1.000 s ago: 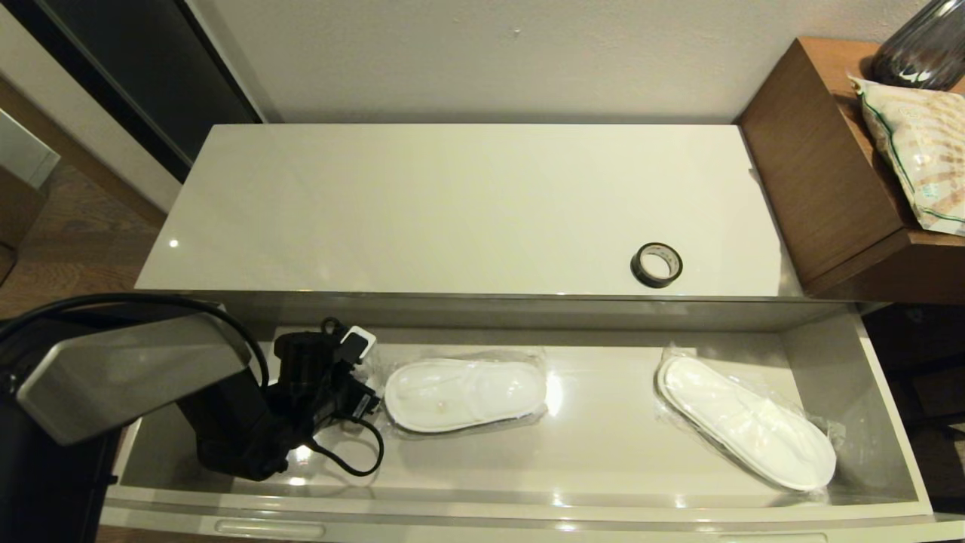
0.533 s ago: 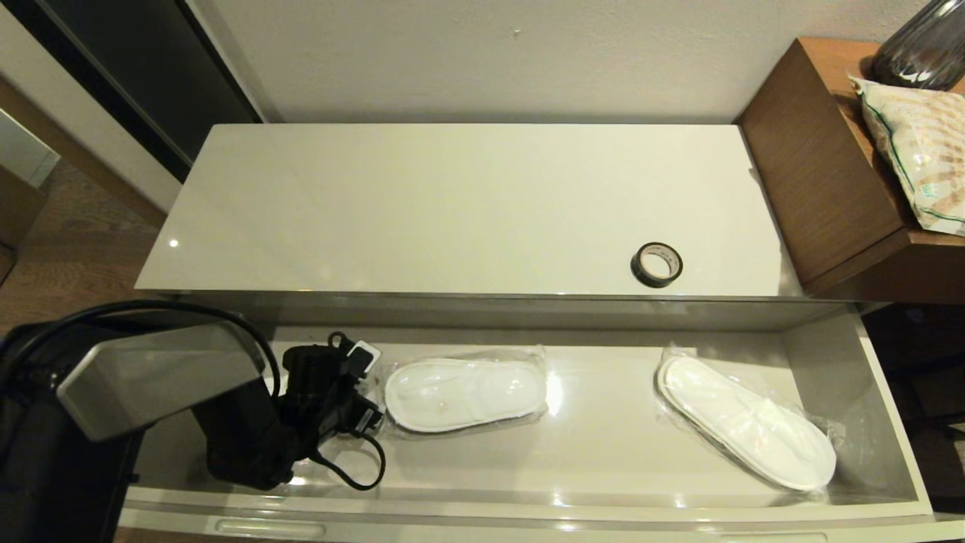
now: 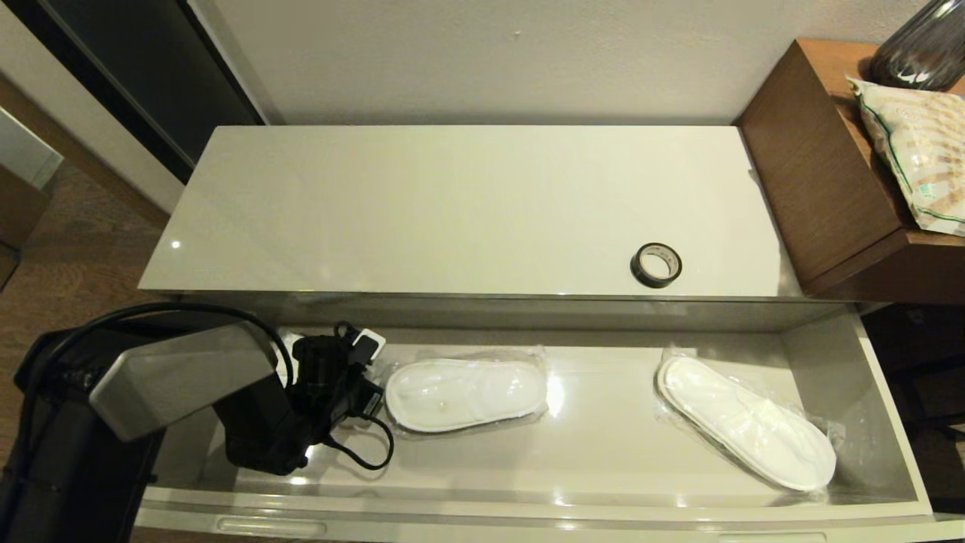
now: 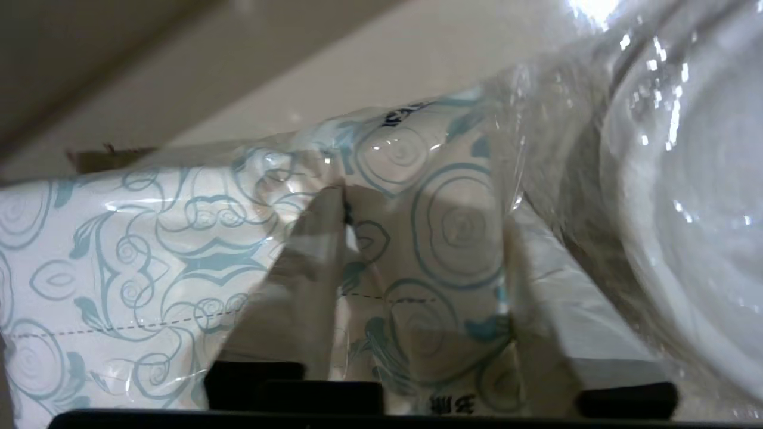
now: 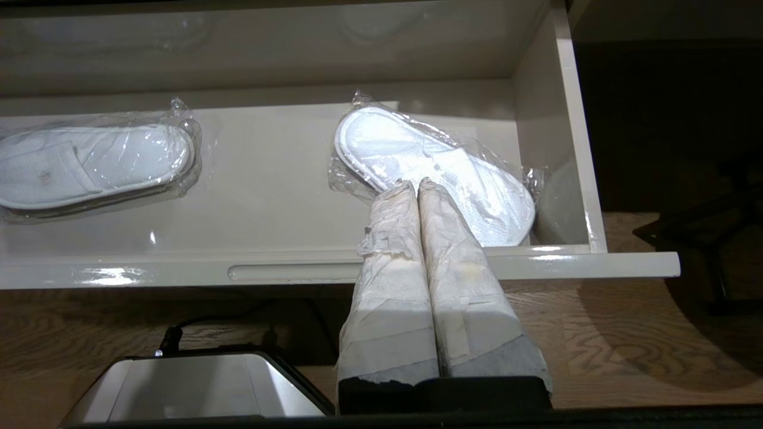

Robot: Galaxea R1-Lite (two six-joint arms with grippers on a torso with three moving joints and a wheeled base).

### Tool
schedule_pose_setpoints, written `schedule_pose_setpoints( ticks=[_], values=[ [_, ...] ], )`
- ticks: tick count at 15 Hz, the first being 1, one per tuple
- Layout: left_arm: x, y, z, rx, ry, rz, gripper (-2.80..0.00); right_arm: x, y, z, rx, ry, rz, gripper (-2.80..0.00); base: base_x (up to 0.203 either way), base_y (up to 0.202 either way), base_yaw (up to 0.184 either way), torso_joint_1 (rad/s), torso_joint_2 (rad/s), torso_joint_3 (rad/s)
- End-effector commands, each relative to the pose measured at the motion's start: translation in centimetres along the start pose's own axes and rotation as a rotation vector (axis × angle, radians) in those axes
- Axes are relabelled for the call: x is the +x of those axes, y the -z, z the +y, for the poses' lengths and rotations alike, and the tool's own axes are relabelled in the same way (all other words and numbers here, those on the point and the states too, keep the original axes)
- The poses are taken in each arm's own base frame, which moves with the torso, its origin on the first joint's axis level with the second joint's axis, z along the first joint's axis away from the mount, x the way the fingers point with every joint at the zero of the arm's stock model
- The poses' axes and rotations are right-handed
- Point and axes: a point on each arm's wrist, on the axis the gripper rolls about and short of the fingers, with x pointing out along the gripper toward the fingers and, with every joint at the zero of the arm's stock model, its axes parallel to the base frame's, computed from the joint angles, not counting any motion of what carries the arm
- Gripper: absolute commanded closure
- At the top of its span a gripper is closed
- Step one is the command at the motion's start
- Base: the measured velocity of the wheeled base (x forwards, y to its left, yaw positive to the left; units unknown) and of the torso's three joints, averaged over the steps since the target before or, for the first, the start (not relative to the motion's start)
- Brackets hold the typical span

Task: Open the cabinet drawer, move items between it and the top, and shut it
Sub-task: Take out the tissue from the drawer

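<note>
Our left end effector (image 4: pixel 417 268) is clamping the tissue pack (image 4: pixel 149 256) at nine o'clock in the open cabinet drawer (image 3: pixel 528 498); we should squeeze gently, lift clear of the wrapped slipper (image 3: pixel 464 394) toward the top (image 3: pixel 452 204), where the tape roll (image 3: pixel 656 265) sits; right end effector (image 5: pixel 417 196) clenched, idle

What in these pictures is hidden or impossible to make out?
- Tissue pack: head view, hidden behind the left gripper.
- Tissue pack's black print: left wrist view, too blurred to read.
- Dark vase: head view, cut off by the frame's corner.
</note>
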Motion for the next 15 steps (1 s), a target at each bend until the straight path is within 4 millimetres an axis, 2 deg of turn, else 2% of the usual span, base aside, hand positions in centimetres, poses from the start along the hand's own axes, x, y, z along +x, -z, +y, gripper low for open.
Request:
schedule_pose_setpoints(
  ticks=[1,3,6,9,10,11,12,13,15],
  values=[
    [0.1,0.2,-0.1,0.002,0.004,0.006,0.0,0.0,0.0,0.0,0.0,0.0,0.001,0.0,0.0,0.0,0.0,0.0,0.0,0.0],
    [0.0,0.1,0.0,0.001,-0.001,0.001,0.0,0.0,0.0,0.0,0.0,0.0,0.001,0.0,0.0,0.0,0.0,0.0,0.0,0.0],
    [-1.1,-1.7,1.0,-0.005,-0.026,-0.048,0.0,0.0,0.0,0.0,0.0,0.0,0.001,0.0,0.0,0.0,0.0,0.0,0.0,0.0],
    [-4.0,-4.7,2.7,-0.012,-0.06,-0.119,0.0,0.0,0.0,0.0,0.0,0.0,0.001,0.0,0.0,0.0,0.0,0.0,0.0,0.0],
    [-5.0,-5.1,3.1,-0.01,-0.06,-0.117,0.0,0.0,0.0,0.0,0.0,0.0,0.001,0.0,0.0,0.0,0.0,0.0,0.0,0.0],
    [-6.4,-5.2,3.4,-0.007,-0.053,-0.103,0.0,0.0,0.0,0.0,0.0,0.0,0.001,0.0,0.0,0.0,0.0,0.0,0.0,0.0],
    [-7.4,-4.5,3.2,0.001,-0.036,-0.065,0.0,0.0,0.0,0.0,0.0,0.0,0.001,0.0,0.0,0.0,0.0,0.0,0.0,0.0],
    [-8.0,-4.0,3.1,0.005,-0.025,-0.044,0.0,0.0,0.0,0.0,0.0,0.0,0.001,0.0,0.0,0.0,0.0,0.0,0.0,0.0],
    [-8.4,-4.2,3.3,0.003,-0.031,-0.051,0.0,0.0,0.0,0.0,0.0,0.0,0.001,0.0,0.0,0.0,0.0,0.0,0.0,0.0]
  ],
)
